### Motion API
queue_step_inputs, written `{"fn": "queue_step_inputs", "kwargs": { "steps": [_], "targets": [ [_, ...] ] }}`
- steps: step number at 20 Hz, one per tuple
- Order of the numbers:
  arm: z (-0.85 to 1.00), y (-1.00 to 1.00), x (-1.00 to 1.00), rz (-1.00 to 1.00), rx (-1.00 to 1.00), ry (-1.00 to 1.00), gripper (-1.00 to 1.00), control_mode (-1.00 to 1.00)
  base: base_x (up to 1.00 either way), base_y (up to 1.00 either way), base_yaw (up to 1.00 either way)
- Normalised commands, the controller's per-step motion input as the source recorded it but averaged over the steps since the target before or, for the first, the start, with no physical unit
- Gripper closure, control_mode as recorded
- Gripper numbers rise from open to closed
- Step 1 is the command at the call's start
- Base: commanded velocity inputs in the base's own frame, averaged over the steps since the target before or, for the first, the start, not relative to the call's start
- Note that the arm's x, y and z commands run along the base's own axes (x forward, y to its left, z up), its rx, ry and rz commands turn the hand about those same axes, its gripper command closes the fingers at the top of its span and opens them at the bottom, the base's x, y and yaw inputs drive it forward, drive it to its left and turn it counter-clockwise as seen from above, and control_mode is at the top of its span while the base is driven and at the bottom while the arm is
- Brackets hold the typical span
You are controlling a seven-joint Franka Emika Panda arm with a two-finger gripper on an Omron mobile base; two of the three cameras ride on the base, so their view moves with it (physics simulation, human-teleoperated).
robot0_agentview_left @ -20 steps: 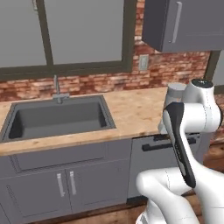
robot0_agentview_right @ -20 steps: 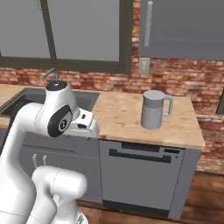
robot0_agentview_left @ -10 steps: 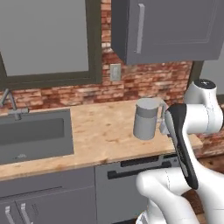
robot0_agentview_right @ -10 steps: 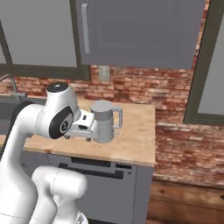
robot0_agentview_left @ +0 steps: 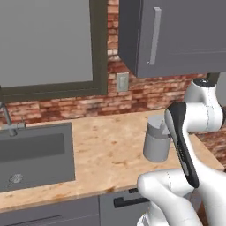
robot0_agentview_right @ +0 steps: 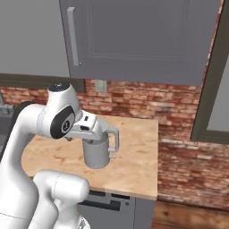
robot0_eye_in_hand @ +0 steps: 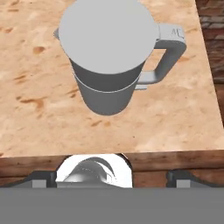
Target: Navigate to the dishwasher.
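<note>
As we looked down past the counter edge, the dishwasher point(robot0_agentview_right: 109, 206) sat low in the right base view, its dark front tucked under the counter point(robot0_agentview_right: 138, 172) with the black bar handle point(robot0_agentview_right: 99, 203) running across near the top. From the left base view we caught the same handle point(robot0_agentview_left: 128, 201) peeking out beside the robot's own body, right below the counter lip. So the machine was directly in front of the base and close. We judged the drive to be nearly done, with perhaps only a final squaring-up or a small approach left.

Above it, a gray pitcher point(robot0_eye_in_hand: 109, 65) with a side handle stood on the wooden counter, near the front edge. The end effector point(robot0_agentview_right: 91, 127) hung just above and in front of that pitcher, apart from it and gripping nothing we could make out. Its fingers were spread.

Further out, a sink point(robot0_agentview_left: 35, 154) lay off to the left, a brick wall point(robot0_agentview_left: 132, 95) ran behind, and gray upper cabinets point(robot0_agentview_right: 143, 40) hung overhead.
</note>
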Motion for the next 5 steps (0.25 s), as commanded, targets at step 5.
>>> {"fn": "queue_step_inputs", "kwargs": {
  "steps": [5],
  "targets": [
    [0.00, 0.00, 0.00, 0.00, 0.00, 0.00, -1.00, 1.00, 1.00, -0.02, 0.00]
  ]
}}
